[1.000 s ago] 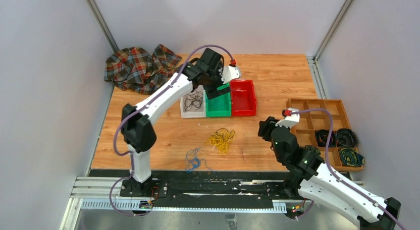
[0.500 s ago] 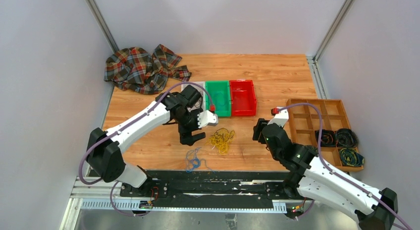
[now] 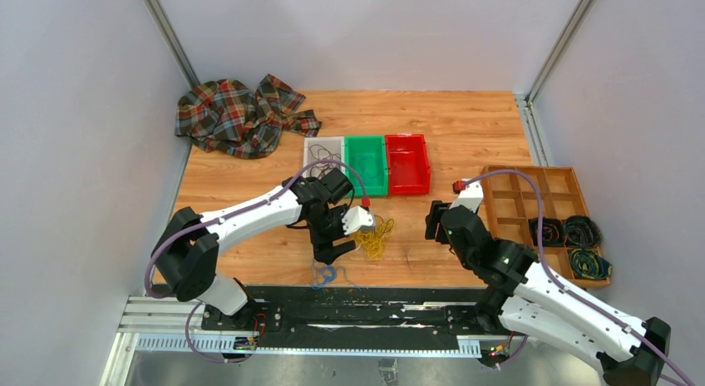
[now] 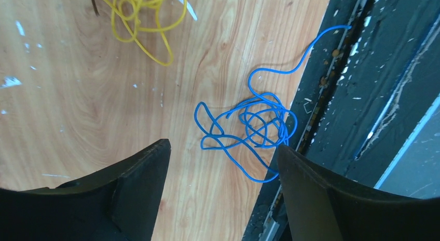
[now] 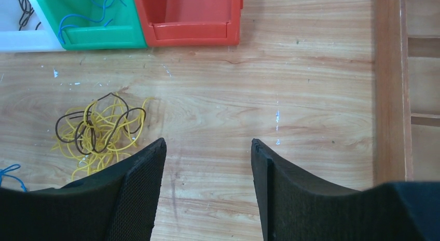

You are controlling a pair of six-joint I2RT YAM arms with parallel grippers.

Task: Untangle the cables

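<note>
You're maybe halfway, I'd say. Black wires (image 3: 326, 159) sit in the white bin (image 3: 324, 140), blue wires (image 5: 85, 15) in the green bin (image 5: 104, 42), and the red bin (image 5: 192, 33) looks bare. Left on the counter (image 5: 311, 95): a blue tangle (image 4: 249, 126) at the near edge, plus a yellow pile (image 5: 101, 132) with one black wire (image 5: 85, 129) woven through. Your left gripper (image 4: 220, 163) hangs spread right over the blue tangle, holding nothing. Your right gripper (image 5: 207, 145) is spread and empty too, beside the yellow pile.

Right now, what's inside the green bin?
A thin blue cable lies loosely curled in the green bin, seen from the right wrist. That view cuts off the bin's far part, and the top view is too small to show more.
</note>
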